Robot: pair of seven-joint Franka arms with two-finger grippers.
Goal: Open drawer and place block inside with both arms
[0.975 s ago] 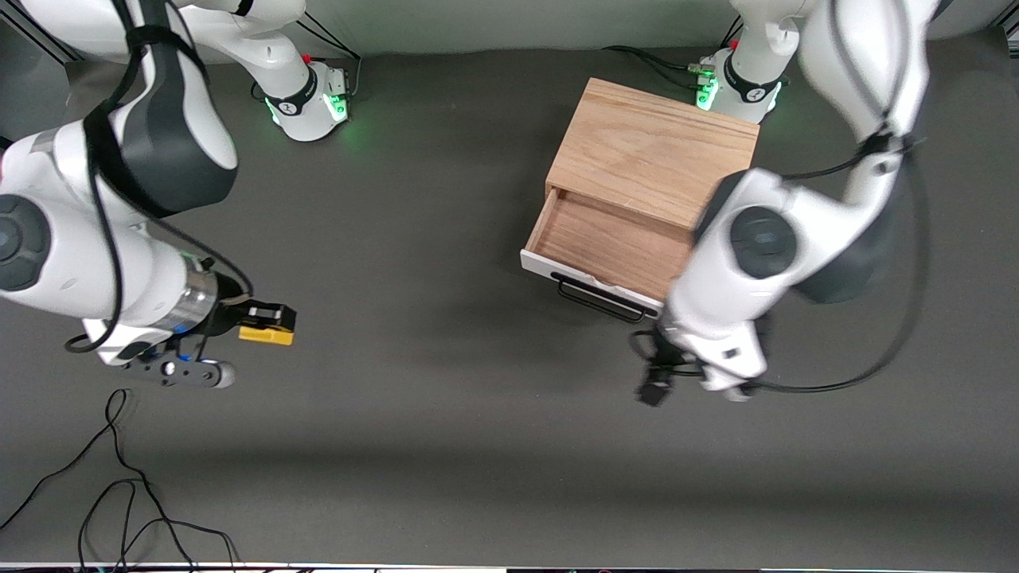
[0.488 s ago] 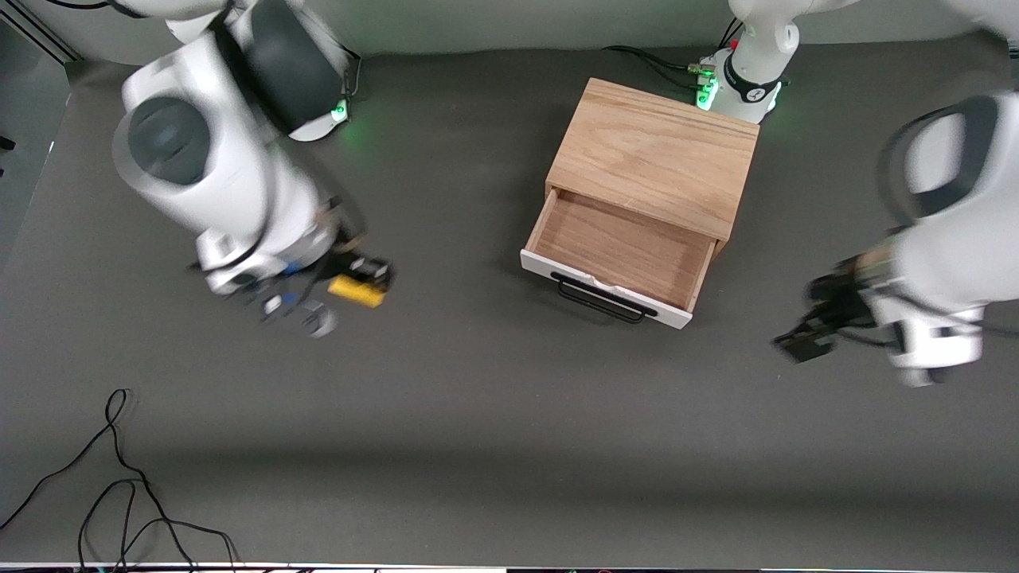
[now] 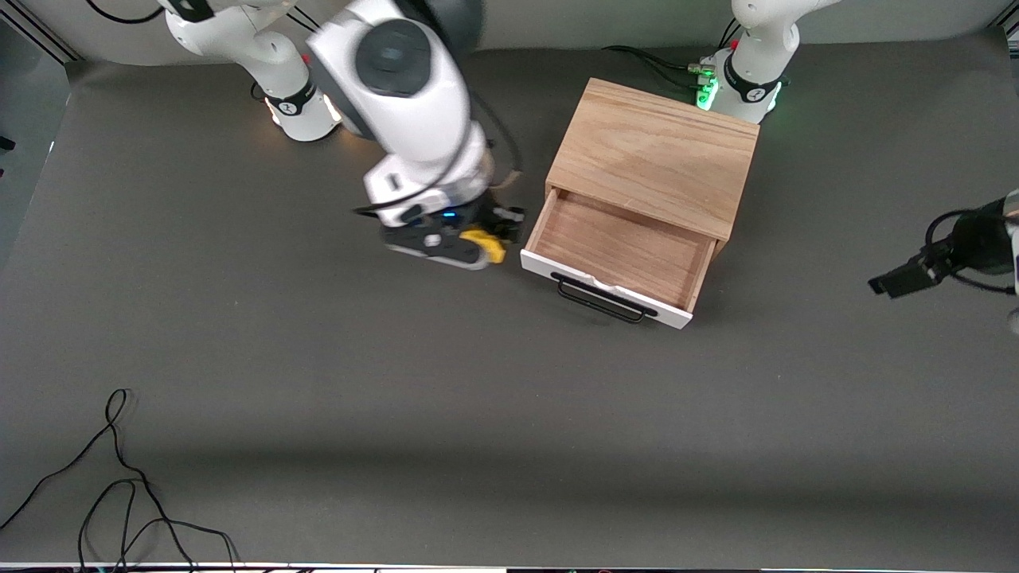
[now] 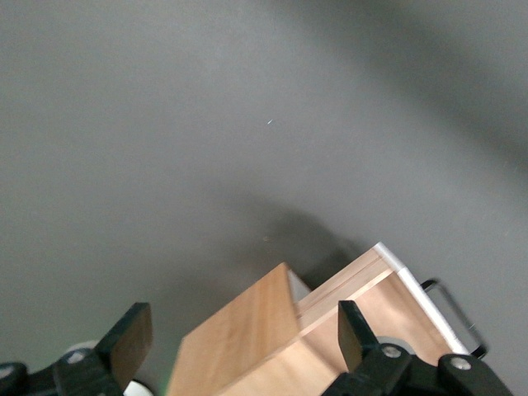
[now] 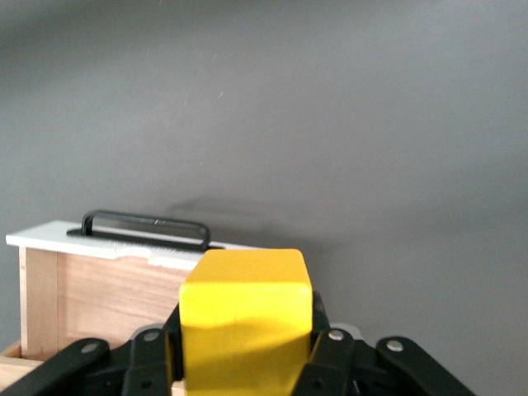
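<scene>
The block [image 3: 483, 243] is clamped in your right gripper [image 3: 487, 239], up over the table just beside the open drawer [image 3: 617, 255].
Your left gripper [image 3: 896, 281] hangs over the table toward the left arm's end, well apart from the cabinet [image 3: 653, 155], fingers [image 4: 132, 340] spread; you'll find no readable writing.

A dark grey surface [image 3: 493, 446] is stretching out under me, matte and plain. A thin black cable [image 3: 119, 477] is lying in loose loops on it at the corner nearest the front camera, toward my right arm's end. More black cables [image 3: 661, 68] are trailing along the surface edge by the bases, and a pale wall [image 3: 557, 24] is showing above that edge.
</scene>
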